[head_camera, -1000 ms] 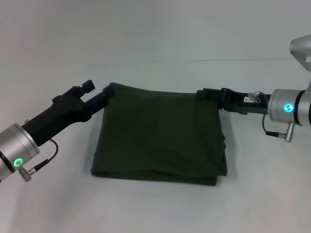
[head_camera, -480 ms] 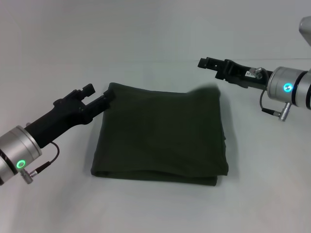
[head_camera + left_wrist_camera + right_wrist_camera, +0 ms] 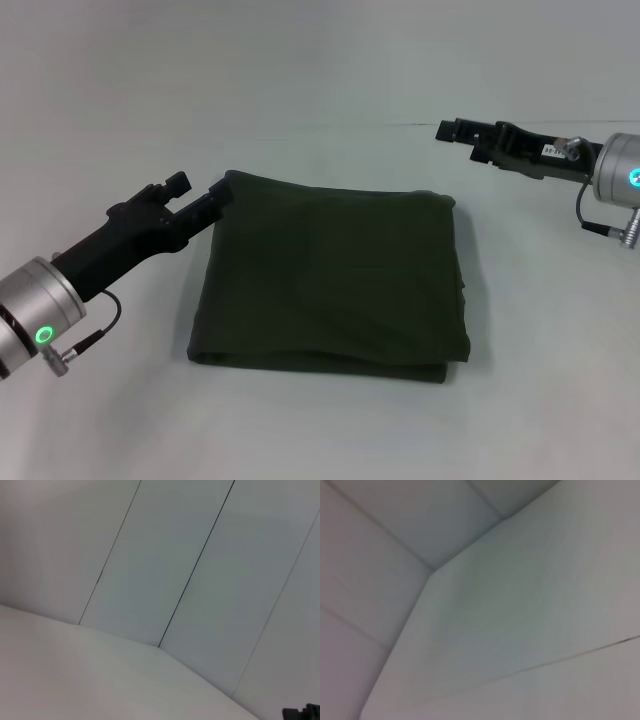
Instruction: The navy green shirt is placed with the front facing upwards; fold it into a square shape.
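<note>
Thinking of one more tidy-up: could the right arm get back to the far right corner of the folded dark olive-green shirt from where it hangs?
Probably yes: the right gripper hangs just beyond that corner of the shirt, nothing between them.

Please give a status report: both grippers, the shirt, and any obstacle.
Left gripper at the far left corner of the navy green shirt. Right gripper raised, clear of it. Shirt folded into a rough square on the table. No obstacle seen.

Both arms end in silver cylindrical wrists with a glowing ring light, green on the left and blue on the right, and a thin black cable looping off a small metal plug, each carrying a matte black pincer, the right one seemingly bearing a white label.
</note>
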Tool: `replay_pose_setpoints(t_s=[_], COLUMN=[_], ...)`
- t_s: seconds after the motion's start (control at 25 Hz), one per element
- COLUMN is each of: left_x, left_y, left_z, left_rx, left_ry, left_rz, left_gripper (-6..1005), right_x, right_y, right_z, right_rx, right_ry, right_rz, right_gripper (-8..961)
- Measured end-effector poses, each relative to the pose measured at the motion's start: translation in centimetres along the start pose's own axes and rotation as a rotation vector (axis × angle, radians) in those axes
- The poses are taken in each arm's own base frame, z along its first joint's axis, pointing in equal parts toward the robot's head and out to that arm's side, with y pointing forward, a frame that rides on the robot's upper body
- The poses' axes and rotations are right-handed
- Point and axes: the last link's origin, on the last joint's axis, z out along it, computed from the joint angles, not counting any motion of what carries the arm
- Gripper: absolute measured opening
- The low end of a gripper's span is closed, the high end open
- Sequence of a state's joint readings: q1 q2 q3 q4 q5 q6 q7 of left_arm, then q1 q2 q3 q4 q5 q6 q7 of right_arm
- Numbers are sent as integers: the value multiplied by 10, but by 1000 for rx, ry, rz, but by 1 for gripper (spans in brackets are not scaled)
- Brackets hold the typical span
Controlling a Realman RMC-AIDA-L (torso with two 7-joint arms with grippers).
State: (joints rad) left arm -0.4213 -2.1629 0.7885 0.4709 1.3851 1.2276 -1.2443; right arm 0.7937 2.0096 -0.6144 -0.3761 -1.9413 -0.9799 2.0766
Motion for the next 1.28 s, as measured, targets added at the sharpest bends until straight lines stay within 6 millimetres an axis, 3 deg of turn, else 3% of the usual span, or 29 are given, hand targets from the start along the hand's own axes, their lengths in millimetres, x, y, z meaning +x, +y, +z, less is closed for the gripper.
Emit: replay_pose_setpoints(t_s=[0.44,0.56,0.96,1.2,1.28], left_x=[-1,-3,-8,-7,-7], left_y=[5,10,24,23,23], left_z=[-10,-14,-24,-23,-23], left_rx=[-54,-106,-256,-251,-249], left_ry=[-16,-56,-158,-157,-157], left_rz=[29,71,155,153,153], left_gripper=[795,796,797,797,797], right_x=[19,25,43,52,53], right_y=[14,20,34,30,28], right_z=[8,17,50,62,63], right_rx=[-52,-49,39,126,148], right_ry=[125,153,203,231,236], right_rz=[-139,-201,-371,-440,-456], right_gripper=[848,660,187,-1,-1])
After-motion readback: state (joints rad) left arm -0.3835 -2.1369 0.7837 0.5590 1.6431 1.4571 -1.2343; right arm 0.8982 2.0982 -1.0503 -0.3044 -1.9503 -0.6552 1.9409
